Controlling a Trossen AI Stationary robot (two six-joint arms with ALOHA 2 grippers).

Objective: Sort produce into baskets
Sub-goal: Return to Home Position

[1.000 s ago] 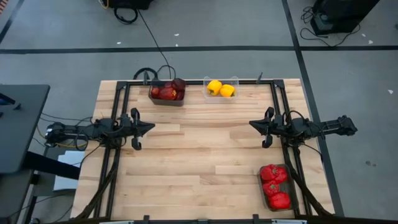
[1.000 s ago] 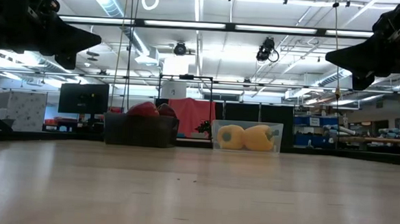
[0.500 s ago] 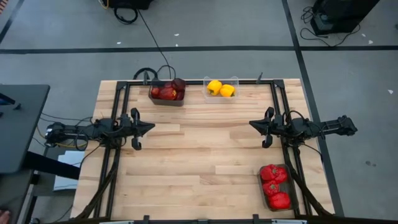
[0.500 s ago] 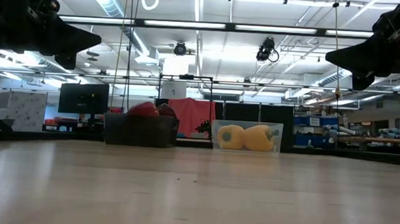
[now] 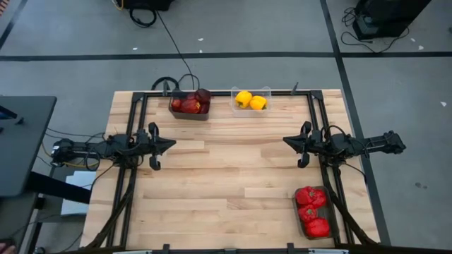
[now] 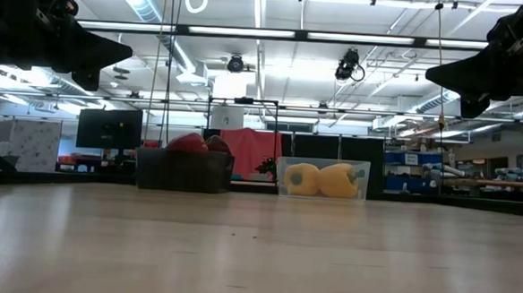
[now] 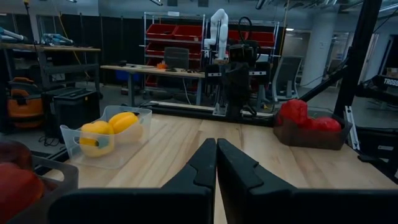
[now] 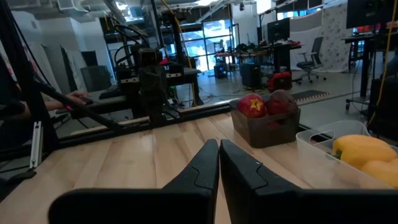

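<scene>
The dark grey bin at the far edge holds dark maroon and red round fruits. The clear bin beside it holds two yellow peppers. The mesh bin at the near right holds three red peppers. My left gripper is shut and empty, raised above the table's left side. My right gripper is shut and empty, raised above the right side. The two point at each other across the table's middle.
A black metal frame runs along the table's far edge and down both sides under the arms. The bare wooden table top lies between the two grippers. In the right wrist view a person's hand shows beyond the table.
</scene>
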